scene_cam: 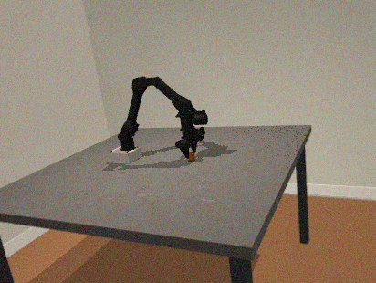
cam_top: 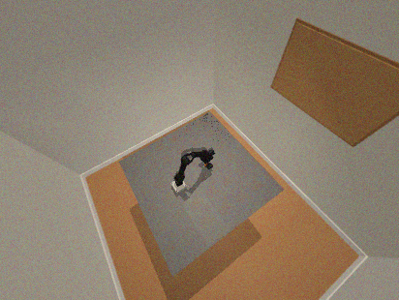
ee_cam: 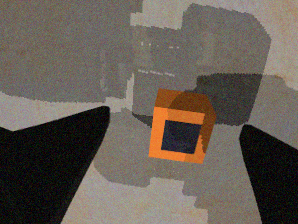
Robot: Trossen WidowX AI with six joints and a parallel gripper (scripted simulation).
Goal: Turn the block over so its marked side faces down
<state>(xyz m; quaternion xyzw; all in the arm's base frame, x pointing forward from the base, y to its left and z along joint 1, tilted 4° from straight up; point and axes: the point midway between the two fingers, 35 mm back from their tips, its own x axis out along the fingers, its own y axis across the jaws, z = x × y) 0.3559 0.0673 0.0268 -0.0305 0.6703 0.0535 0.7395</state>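
Note:
The orange block (scene_cam: pixel 192 157) (ee_cam: pixel 156 134) sits on the grey table (cam_top: pixel 237 189) (scene_cam: pixel 173 201) (ee_cam: pixel 165 200). In the wrist view its dark square mark (ee_cam: pixel 181 137) faces up toward the camera. In the top view only a speck of orange shows beside the gripper. My gripper (scene_cam: pixel 191 154) (ee_cam: pixel 176 121) points down, low over the table, with its fingers on either side of the block. It is open, and the wrist view shows a gap between each finger and the block, wider on the left side. The block's underside is hidden.
The arm's white base (cam_top: pixel 178 186) (scene_cam: pixel 130 156) stands on the table, and the arm arches from it to the block. Shadows of the arm lie around the block. A brown panel (cam_top: pixel 339 82) shows at the upper right in the top view.

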